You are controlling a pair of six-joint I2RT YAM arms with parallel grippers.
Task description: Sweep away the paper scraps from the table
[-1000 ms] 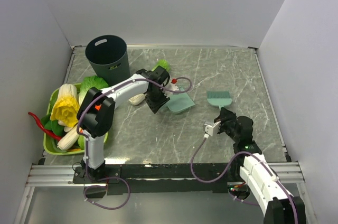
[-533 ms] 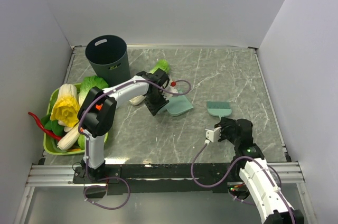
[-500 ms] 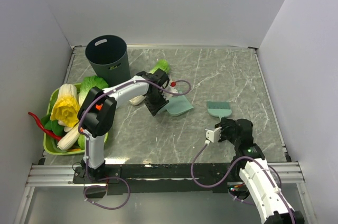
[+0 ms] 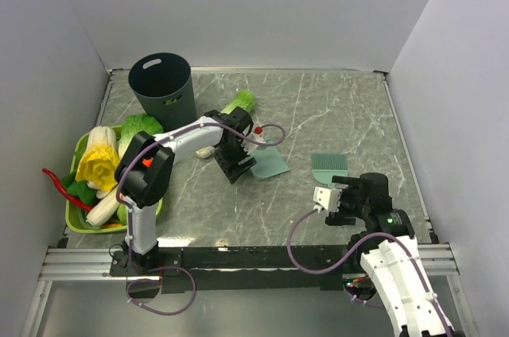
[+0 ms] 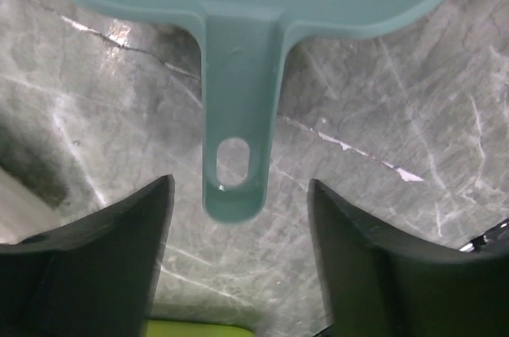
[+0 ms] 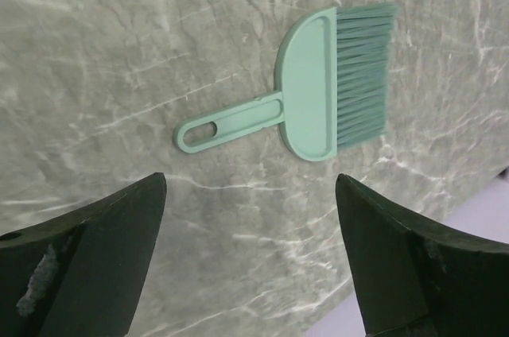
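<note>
While the teal dustpan point(image 4: 270, 164) lies near the middle of the grey marbled table point(image 4: 350, 106), the left end effector point(image 5: 238, 190) sits at its handle point(image 5: 238, 91) with both fingers point(image 5: 103, 261) spread wide. In the left wrist view the rounded handle end, with its hanging hole, lies in the gap between the fingertips and touches neither, so nothing is gripped. To the right of the dustpan and apart from it, the teal hand brush point(image 4: 328, 164) lies flat on the table. The right end effector point(image 6: 250, 190) is just on the near side of the brush, likewise open and empty. The right wrist view shows the whole brush on the marble beyond the two dark fingers point(image 6: 87, 261), clear of both, its handle to the left and its bristles point(image 6: 364, 75) to the right. A dark grey waste bin point(image 4: 161, 87) stands at the far left corner. A lime-green tray point(image 4: 71, 224) at the left edge holds a pale cabbage point(image 4: 97, 158), a red chilli point(image 4: 56, 182) and other vegetables. A leafy green vegetable point(image 4: 241, 101) lies on the table just beyond the left arm. Sizeable dark-green vegetables point(image 4: 79, 190) lie in the tray beside the chilli, plainly not the paper scraps; no other view shows any
</note>
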